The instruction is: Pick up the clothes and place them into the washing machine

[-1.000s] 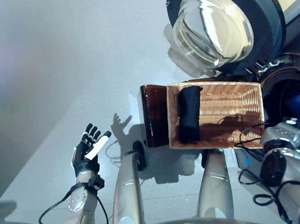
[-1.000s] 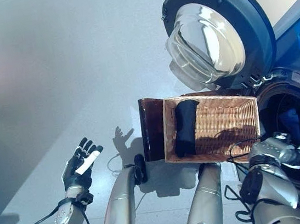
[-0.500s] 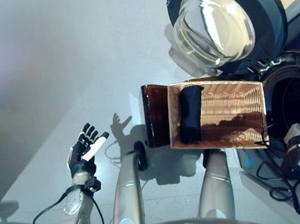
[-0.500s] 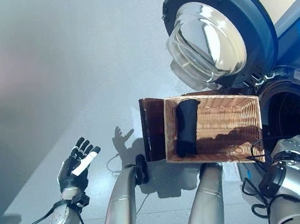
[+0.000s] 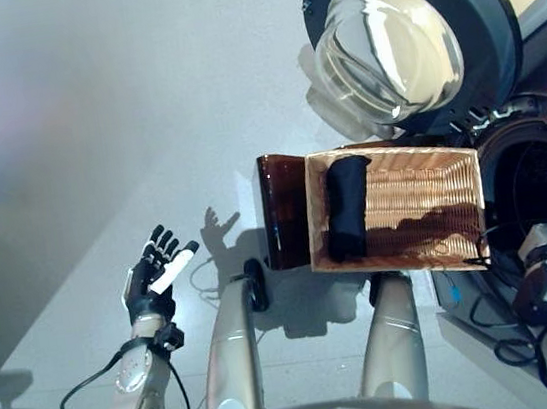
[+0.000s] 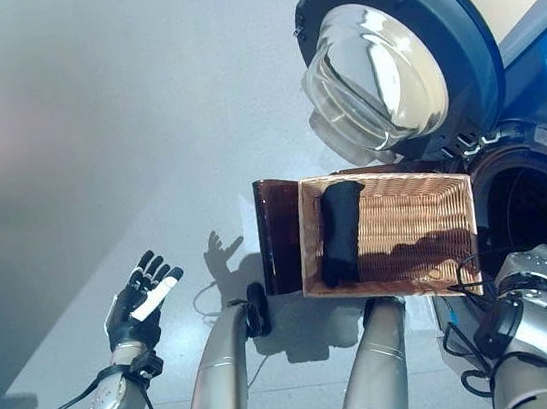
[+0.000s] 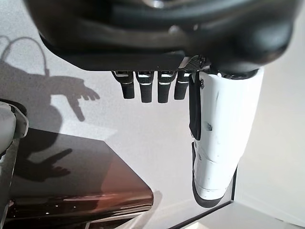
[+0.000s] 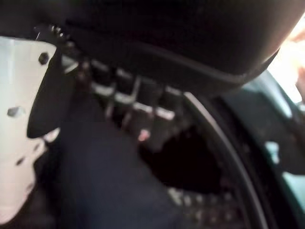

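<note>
A black garment (image 5: pixel 345 210) lies rolled at the left end of the wicker basket (image 5: pixel 402 264). The washing machine's drum opening (image 5: pixel 543 179) gapes just right of the basket, with its round door (image 5: pixel 403 36) swung open above. My right arm reaches into that opening, and its fingers are hidden there in the eye views. In the right wrist view my right hand (image 8: pixel 167 28) has its fingers (image 8: pixel 143 114) and white-covered thumb curled round a dark blue garment (image 8: pixel 109 186) inside the drum. My left hand (image 5: pixel 153 281) hovers open over the floor at the lower left, holding nothing.
The basket rests on a dark brown glossy box (image 5: pixel 282 208) that stands on the grey floor. The drum's rim (image 8: pixel 224 143) curves close beside my right hand. The open door stands just beyond the basket's far side.
My right arm has pushed further right into the drum, so its white thumb no longer shows in the eye views. The left hand has risen slightly and stays open.
</note>
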You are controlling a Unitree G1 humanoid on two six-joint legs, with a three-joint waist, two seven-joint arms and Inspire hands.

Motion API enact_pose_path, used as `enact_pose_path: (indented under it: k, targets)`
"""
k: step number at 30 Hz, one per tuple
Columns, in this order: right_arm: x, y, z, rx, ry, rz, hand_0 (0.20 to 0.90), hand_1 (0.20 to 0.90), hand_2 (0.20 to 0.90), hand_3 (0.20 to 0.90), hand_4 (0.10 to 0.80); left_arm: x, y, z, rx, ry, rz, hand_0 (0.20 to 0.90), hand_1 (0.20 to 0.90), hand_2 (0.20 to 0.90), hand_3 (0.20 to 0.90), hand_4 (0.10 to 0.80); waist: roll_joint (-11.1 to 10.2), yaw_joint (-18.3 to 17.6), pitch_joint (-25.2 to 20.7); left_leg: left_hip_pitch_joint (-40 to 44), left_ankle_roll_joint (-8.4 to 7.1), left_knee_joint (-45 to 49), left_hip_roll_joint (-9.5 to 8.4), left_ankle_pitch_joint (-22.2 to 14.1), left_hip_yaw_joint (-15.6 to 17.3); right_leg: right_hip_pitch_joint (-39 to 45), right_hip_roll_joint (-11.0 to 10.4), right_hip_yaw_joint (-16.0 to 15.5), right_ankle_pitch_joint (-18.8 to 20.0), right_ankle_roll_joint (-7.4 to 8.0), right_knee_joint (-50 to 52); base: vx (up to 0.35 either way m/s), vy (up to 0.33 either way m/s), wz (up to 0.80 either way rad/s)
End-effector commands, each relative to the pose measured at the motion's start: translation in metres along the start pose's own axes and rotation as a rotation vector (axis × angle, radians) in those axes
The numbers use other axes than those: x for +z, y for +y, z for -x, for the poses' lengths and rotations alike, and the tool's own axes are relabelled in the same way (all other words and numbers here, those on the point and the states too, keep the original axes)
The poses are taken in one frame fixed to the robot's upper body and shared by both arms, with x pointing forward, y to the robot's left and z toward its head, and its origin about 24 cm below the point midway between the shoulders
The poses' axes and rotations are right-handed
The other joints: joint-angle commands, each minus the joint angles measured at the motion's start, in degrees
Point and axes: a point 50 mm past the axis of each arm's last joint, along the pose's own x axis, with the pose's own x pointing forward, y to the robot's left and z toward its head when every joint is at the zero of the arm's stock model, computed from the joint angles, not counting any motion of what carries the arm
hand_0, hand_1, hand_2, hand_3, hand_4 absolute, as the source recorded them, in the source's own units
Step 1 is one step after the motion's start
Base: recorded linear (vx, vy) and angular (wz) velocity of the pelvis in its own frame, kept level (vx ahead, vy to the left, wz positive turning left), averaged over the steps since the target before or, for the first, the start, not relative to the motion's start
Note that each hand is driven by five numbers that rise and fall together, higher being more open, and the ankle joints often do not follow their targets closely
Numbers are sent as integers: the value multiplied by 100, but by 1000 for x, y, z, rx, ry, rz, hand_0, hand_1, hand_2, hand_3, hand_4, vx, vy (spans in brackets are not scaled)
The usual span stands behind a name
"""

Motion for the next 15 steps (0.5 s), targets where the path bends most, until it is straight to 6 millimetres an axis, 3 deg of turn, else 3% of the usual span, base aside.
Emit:
enact_pose_path:
  k: [1, 5, 11, 15]
  targets:
    - [32, 19, -6, 107, -155, 89, 900, 900, 900, 900, 800, 36, 9, -1, -4, -176, -5, 900, 900, 900, 900, 800, -128, 30, -252, 272, -450, -373, 199, 125, -425, 64, 55, -2, 433, -332, -141, 0, 0, 0]
    - [27, 15, -6, 116, -134, 103, 900, 900, 900, 900, 800, 36, 10, -1, -5, -173, -4, 900, 900, 900, 900, 800, -150, 43, -249, 274, -443, -356, 191, 124, -427, 82, 54, -15, 444, -333, -163, 0, 0, 0]
    - [1, 5, 1, 153, -66, 152, 900, 900, 900, 900, 800, 34, 9, -1, -8, -166, 5, 900, 900, 900, 900, 800, -164, 61, -207, 243, -427, -296, 185, 119, -403, 50, 60, 16, 460, -340, -143, 0, 0, 0]
    - [-29, -18, 5, 204, 8, 427, 900, 900, 900, 900, 800, 34, 8, -2, -13, -169, 0, 900, 900, 900, 900, 800, -160, 115, -156, 260, -412, -279, 186, 133, -378, 58, 52, 22, 485, -362, -142, 0, 0, 0]
